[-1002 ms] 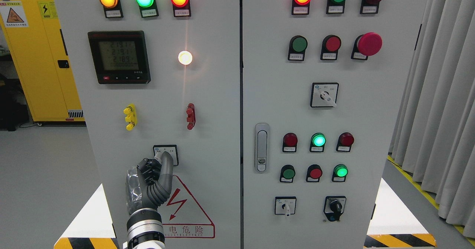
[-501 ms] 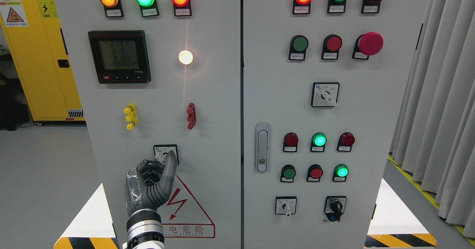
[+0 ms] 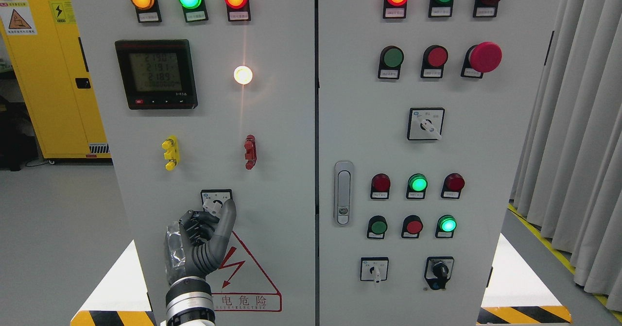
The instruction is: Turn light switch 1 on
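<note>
Light switch 1 sitting low on the left cabinet door, right above the red shock-warning triangle. Left hand up against it, thumb stretched out and touching the knob, other fingers curled in, gripping nothing. Higher up, white lamp glowing beside the meter display. Yellow cabinet way back left.
</note>
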